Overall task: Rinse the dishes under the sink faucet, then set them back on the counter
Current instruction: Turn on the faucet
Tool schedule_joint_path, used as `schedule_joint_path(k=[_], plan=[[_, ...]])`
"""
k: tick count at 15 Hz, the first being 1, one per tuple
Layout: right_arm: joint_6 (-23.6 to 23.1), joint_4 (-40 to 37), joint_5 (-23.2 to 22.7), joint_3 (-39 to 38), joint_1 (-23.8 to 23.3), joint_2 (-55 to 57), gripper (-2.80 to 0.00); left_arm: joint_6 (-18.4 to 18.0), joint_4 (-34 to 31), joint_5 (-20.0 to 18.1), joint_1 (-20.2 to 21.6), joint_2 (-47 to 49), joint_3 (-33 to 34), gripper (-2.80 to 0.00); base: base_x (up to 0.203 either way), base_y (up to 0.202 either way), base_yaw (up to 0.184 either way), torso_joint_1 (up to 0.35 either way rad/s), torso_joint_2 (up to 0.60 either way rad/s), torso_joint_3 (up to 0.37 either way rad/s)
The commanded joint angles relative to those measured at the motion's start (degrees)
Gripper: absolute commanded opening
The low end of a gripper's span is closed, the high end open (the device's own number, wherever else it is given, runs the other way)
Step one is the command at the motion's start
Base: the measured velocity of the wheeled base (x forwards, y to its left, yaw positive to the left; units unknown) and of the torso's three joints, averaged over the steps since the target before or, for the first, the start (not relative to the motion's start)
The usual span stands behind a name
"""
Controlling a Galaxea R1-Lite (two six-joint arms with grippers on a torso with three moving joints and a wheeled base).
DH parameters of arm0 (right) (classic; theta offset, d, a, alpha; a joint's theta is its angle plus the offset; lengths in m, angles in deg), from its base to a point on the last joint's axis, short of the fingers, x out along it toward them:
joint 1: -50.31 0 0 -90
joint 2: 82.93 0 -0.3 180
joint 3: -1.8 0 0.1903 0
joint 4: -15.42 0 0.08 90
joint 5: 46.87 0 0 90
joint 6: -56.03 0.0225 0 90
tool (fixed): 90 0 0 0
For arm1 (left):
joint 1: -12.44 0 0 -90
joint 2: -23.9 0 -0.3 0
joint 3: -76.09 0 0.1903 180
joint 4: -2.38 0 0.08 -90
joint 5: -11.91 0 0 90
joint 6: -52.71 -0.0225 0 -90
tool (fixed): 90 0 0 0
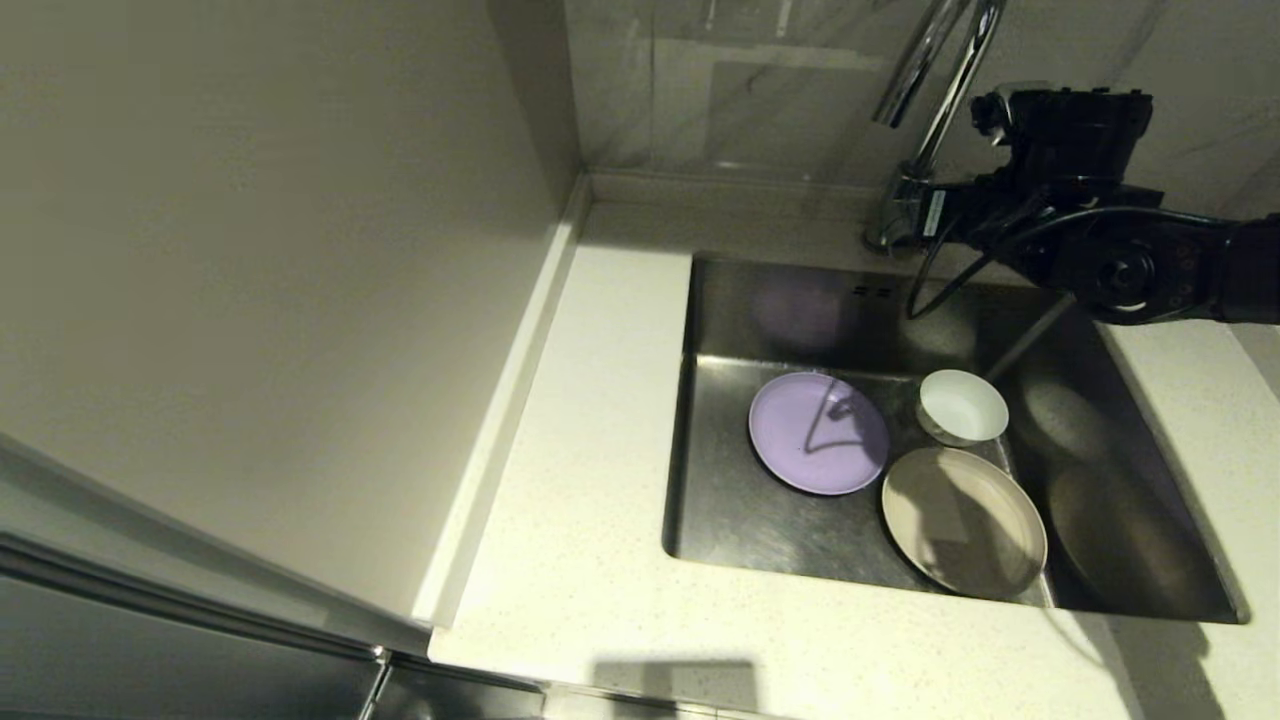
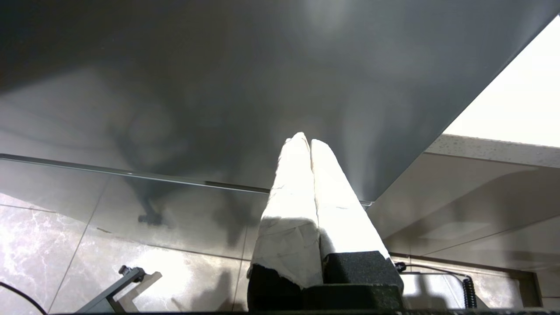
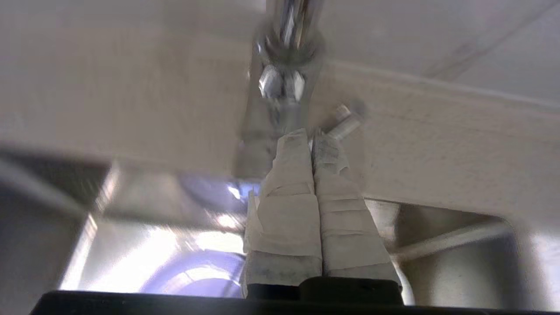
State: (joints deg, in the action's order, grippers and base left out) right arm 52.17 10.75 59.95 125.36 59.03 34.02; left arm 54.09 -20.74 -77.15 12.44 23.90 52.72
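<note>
Three dishes lie in the steel sink (image 1: 745,520): a lilac plate (image 1: 818,432), a white bowl (image 1: 963,405) behind a cream plate (image 1: 964,520). The chrome faucet (image 1: 940,100) rises behind the basin. My right gripper (image 3: 311,136) is shut with nothing in it. Its taped tips sit at the faucet base (image 3: 284,83), right beside the thin side lever (image 3: 346,122). The lilac plate (image 3: 192,275) shows below them. In the head view only the right arm's black wrist (image 1: 1060,150) shows, next to the tap. My left gripper (image 2: 305,141) is shut and empty, parked low, out of the head view.
The speckled counter (image 1: 590,480) runs left of and in front of the sink, with a raised edge (image 1: 500,400) against the beige wall. A dark cabinet front (image 2: 218,87) and tiled floor (image 2: 52,236) fill the left wrist view.
</note>
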Motion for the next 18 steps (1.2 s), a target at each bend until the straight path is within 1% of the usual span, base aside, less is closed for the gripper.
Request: schedule_joint_path(k=[1,3,5,6,7,8,12,14,16,18], plan=[[-3.24,0.20,-2.61,-3.81,-1.49,-3.25,-2.80,0.03,0.02,0.03,0.00,-0.09,0.00,-2.80,0.000,0.000,0.000,0.000,0.00,0.000],[-5.49,0.20,-3.93,-6.50,-2.51,-5.01,-2.80,0.03,0.02,0.03,0.00,-0.09,0.00,-2.80,0.000,0.000,0.000,0.000,0.00,0.000],[-7.13,0.23,-4.16,-8.75,-3.52,-6.20,-2.80,0.03,0.02,0.03,0.00,-0.09,0.00,-2.80,0.000,0.000,0.000,0.000,0.00,0.000],[-7.16,0.55,-5.12,-9.14,-3.62,-6.36,-2.80,0.03,0.02,0.03,0.00,-0.09,0.00,-2.80,0.000,0.000,0.000,0.000,0.00,0.000],[-6.28,0.68,-6.85,-9.29,-3.62,-6.20,-2.80,0.03,0.02,0.03,0.00,-0.09,0.00,-2.80,0.000,0.000,0.000,0.000,0.00,0.000],[-4.09,0.79,-8.05,-9.13,-3.62,-5.87,-2.80,0.03,0.02,0.03,0.00,-0.09,0.00,-2.80,0.000,0.000,0.000,0.000,0.00,0.000],[2.85,3.57,-8.58,-6.88,-4.54,-3.56,-2.80,0.03,0.02,0.03,0.00,-0.09,0.00,-2.80,0.000,0.000,0.000,0.000,0.00,0.000],[8.24,3.54,-8.25,-5.53,-6.80,-1.87,-2.80,0.03,0.02,0.03,0.00,-0.09,0.00,-2.80,0.000,0.000,0.000,0.000,0.00,0.000],[9.34,3.54,-8.13,-5.51,-10.04,-0.79,-2.80,0.03,0.02,0.03,0.00,-0.09,0.00,-2.80,0.000,0.000,0.000,0.000,0.00,0.000],[11.72,3.54,-8.67,-4.68,-11.21,0.91,-2.80,0.03,0.02,0.03,0.00,-0.09,0.00,-2.80,0.000,0.000,0.000,0.000,0.00,0.000]])
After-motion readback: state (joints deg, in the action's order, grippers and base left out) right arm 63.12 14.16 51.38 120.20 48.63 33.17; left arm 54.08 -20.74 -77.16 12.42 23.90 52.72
